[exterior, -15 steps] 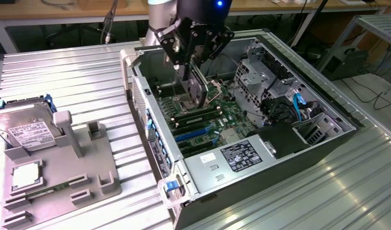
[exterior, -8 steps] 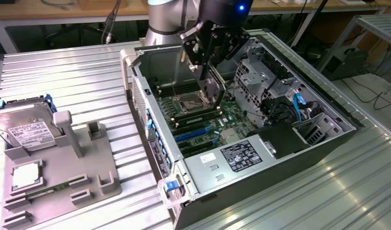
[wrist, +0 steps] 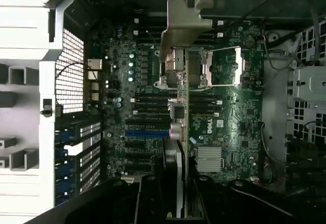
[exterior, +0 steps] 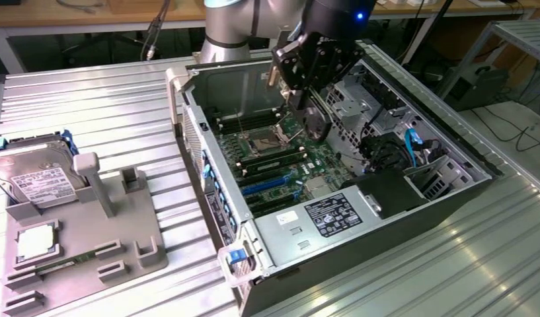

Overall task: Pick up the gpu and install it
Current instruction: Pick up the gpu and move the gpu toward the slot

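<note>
gpu: the gpu [exterior: 316, 123] [wrist: 184, 102] is hanging on edge in the tool, silver bracket at one end.
Tool: the tool [exterior: 300, 99] [wrist: 178, 196] is clamping the gpu between its fingers.
Motherboard: the motherboard [exterior: 279, 162] [wrist: 229, 107] is lying under the card, near the processor socket.
Case: the open computer case [exterior: 433, 119] is sitting on the counter [exterior: 102, 112].
Holder: a grey holder [exterior: 84, 254] is carrying a hard drive [exterior: 36, 178] at the exterior view's left.
</note>
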Motion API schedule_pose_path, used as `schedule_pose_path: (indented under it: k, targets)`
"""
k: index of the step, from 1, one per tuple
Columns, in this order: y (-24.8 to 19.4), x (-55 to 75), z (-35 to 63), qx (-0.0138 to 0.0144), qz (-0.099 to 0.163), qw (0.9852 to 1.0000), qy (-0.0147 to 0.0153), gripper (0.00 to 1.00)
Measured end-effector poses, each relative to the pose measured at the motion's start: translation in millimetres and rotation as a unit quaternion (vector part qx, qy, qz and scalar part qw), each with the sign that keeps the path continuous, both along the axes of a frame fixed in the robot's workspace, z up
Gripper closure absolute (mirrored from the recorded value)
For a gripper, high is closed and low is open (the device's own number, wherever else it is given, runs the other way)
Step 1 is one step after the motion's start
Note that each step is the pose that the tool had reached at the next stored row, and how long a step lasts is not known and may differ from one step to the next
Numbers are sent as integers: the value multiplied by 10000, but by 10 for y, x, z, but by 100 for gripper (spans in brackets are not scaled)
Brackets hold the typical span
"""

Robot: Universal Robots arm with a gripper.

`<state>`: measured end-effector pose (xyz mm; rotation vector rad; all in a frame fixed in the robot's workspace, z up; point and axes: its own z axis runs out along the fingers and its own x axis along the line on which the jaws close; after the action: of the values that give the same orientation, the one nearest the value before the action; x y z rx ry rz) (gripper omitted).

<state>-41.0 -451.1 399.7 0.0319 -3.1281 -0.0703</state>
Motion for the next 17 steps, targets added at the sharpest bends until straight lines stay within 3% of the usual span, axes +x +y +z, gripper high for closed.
schedule_pose_path:
  k: [9, 17]
  targets:
    - [0, 407, -75, -1, 0, 10000, -1, 72]
    - [0, 438, -80, 0, 0, 10000, 0, 72]
